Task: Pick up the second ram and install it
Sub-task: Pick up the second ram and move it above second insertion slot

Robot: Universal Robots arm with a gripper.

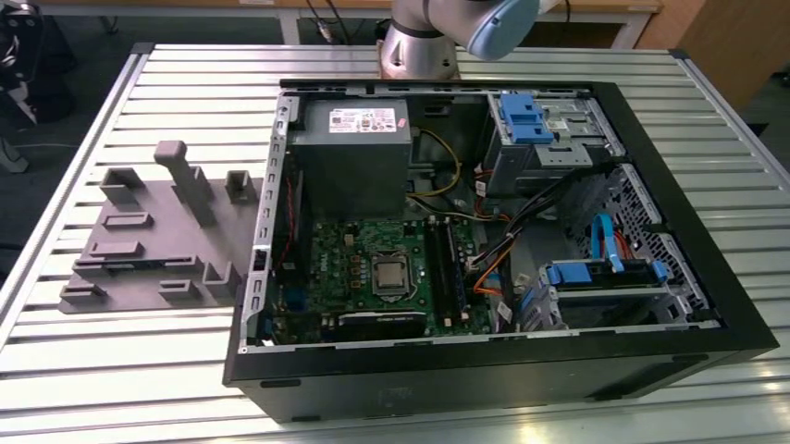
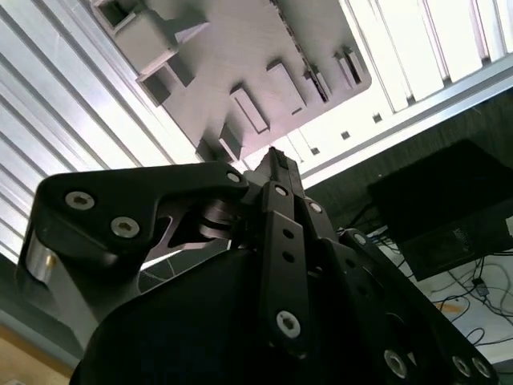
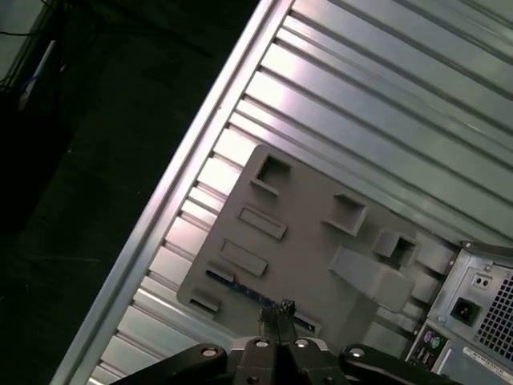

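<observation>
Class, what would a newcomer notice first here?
The open computer case sits at the exterior view's right, its green motherboard exposed. A grey holder plate lies at that view's left. In the first wrist view the shut claw points toward the second ram on that plate.

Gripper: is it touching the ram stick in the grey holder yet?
Apart. In the first wrist view the shut gripper hangs well above the grey holder, and the ram stick lies seated along the holder's edge, far below it.
</observation>
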